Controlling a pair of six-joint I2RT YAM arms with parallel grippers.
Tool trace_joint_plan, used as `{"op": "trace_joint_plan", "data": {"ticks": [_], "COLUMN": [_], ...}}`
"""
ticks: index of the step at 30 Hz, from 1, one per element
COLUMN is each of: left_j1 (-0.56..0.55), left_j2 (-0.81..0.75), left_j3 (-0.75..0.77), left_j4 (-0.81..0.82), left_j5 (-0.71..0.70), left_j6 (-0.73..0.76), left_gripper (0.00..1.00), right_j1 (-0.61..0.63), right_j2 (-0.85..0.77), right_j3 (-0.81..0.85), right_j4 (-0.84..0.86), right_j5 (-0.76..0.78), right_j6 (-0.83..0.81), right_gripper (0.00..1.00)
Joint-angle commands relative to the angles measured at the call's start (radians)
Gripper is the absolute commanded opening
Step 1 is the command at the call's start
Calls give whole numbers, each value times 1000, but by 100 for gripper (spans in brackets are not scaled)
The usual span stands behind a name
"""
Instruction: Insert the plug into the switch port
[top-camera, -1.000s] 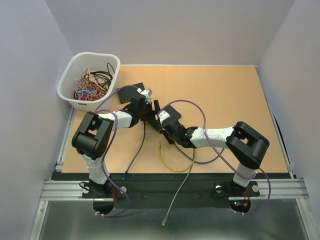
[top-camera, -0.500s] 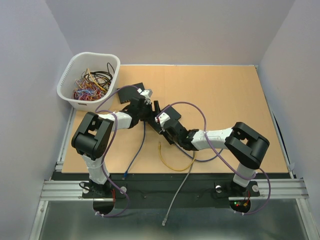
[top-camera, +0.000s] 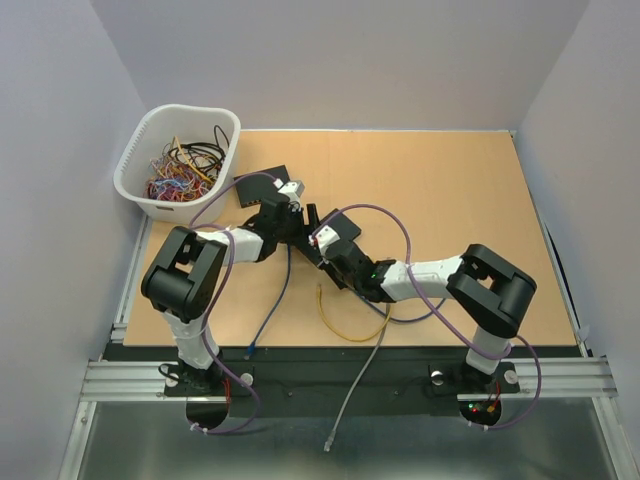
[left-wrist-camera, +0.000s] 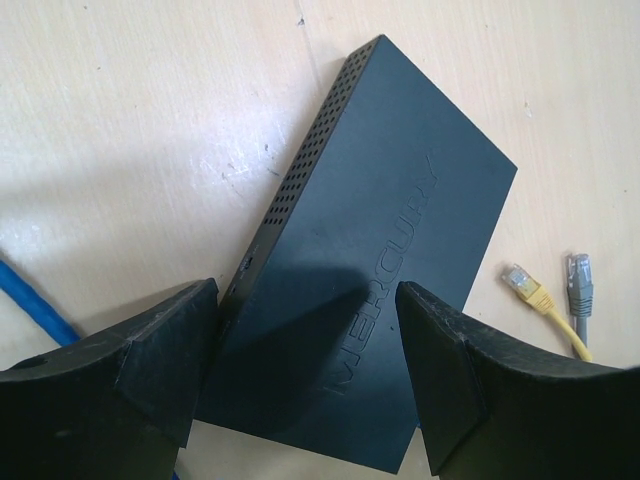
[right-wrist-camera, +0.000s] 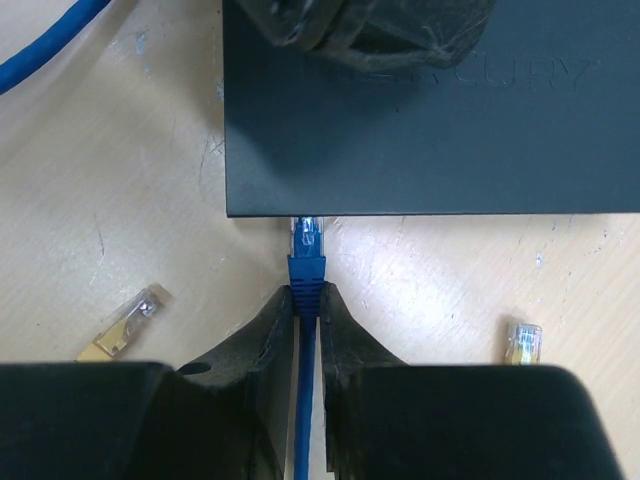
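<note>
Left arm: reaches inward; my left fingers (left-wrist-camera: 150, 350) stand apart, straddling the switch (left-wrist-camera: 380, 220).
Right arm: low; my right fingers (right-wrist-camera: 255, 345) clamp the plug (right-wrist-camera: 306, 255).
Plug: just ahead of them, tip at the switch's edge.

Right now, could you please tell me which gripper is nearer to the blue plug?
Right. The right gripper is shut on the blue plug by its boot, tip at the edge of the switch; the left gripper stands open over the switch, apart from it.
</note>
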Motion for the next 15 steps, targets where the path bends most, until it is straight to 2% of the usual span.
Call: {"op": "trace_joint_plan", "data": {"ticks": [1,8,15], "left_j1": [-72,-132,-210], "left_j2": [-20,-49,-43], "left_j3": [-73,-116,-98], "left_j4": [-119,-108,-94], "left_j5": [87,67,86], "left_j6": [-37,-41,-23], "left_gripper": [82,82,81], "right_j1": [3,3,3], "right_j2": [24,55,87], "right_j3": [53,130,236], "right_j4": [186,183,175], "right_j5": [13,-31,-200], "right_j6": [35,26,-47], "right_gripper": [0,0,0]}}
